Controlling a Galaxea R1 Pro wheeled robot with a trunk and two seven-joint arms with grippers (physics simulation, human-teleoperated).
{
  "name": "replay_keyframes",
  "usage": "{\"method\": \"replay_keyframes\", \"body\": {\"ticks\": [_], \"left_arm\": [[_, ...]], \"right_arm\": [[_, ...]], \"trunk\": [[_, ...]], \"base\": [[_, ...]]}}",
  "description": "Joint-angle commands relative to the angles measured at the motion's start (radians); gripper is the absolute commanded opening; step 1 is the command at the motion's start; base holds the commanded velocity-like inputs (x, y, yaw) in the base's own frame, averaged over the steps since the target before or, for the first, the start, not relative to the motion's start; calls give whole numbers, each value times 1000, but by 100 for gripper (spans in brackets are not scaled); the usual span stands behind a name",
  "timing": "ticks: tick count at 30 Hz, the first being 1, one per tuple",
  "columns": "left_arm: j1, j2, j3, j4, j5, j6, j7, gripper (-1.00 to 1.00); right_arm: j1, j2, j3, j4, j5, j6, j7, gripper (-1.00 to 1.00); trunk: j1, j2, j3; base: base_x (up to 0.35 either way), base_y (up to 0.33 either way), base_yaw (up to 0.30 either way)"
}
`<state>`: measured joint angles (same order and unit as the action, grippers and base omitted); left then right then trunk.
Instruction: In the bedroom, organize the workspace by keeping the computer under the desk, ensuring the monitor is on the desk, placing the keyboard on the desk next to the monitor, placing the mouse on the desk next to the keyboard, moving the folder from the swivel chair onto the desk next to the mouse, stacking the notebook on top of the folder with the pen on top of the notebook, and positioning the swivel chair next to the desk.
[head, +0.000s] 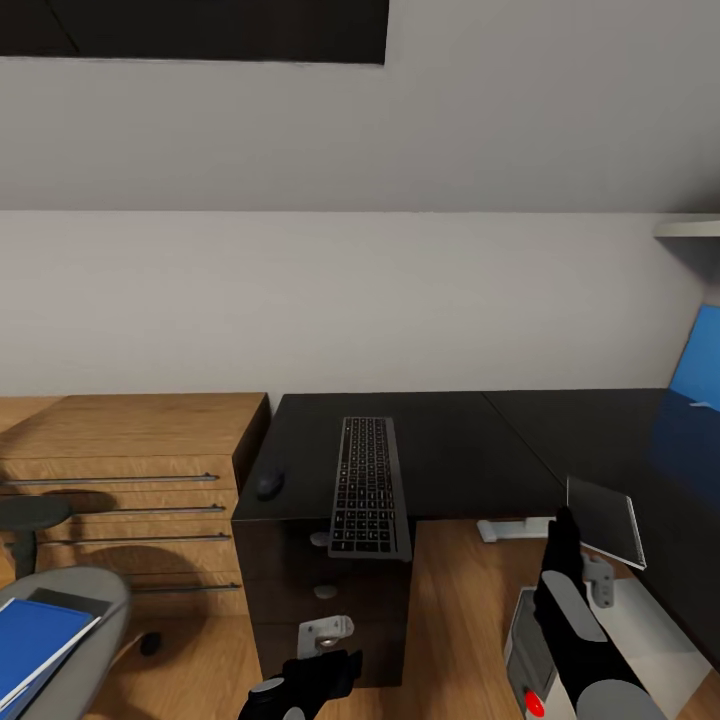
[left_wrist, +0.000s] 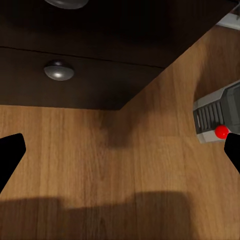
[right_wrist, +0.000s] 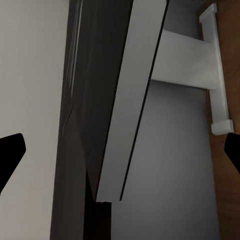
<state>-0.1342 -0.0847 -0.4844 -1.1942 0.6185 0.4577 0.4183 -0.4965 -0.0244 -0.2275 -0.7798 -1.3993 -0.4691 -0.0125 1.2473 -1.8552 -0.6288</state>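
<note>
The keyboard (head: 370, 487) lies on the black desk (head: 460, 450), its length pointing away from me. The small black mouse (head: 269, 484) rests to its left near the desk's corner. At bottom left, the swivel chair's grey seat (head: 95, 600) carries the blue folder (head: 32, 640), with a dark flat piece at its far edge. The light-grey computer (head: 528, 655) (left_wrist: 215, 117) with a red button stands on the floor under the desk. My left gripper (head: 335, 668) (left_wrist: 120, 160) hangs open before the drawers. My right gripper (head: 565, 535) (right_wrist: 120, 160) is open below a thin grey slab (head: 605, 520) (right_wrist: 132, 100). The monitor is partly in view, and the pen is out of view.
A light-wood cabinet (head: 130, 470) with long handles stands left of the desk. The desk's drawers (head: 325, 590) have silver knobs (left_wrist: 59, 71). A white desk foot (head: 505, 528) (right_wrist: 215, 70) rests on the wood floor. The monitor's upright blue screen (head: 700, 360) stands at the far right.
</note>
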Motion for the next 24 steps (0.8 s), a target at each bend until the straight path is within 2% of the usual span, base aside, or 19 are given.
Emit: {"method": "replay_keyframes", "body": {"ticks": [1,11,24], "left_arm": [[-1,0,-2,-1,10,1,10,100],[-1,-1,-2,0,11,2,11,100],[-1,-1,-5,3,12,2,11,100]], "right_arm": [[0,-1,0,-2,-6,-3,-1,100],[0,-28,-9,-2,-7,-2,-1,100],[0,-34,-15,-3,-7,-3,-1,100]], "trunk": [[0,-1,-1],[0,-1,-1],[0,-1,-1]], "base": [[0,0,0],[0,0,0],[0,0,0]]}}
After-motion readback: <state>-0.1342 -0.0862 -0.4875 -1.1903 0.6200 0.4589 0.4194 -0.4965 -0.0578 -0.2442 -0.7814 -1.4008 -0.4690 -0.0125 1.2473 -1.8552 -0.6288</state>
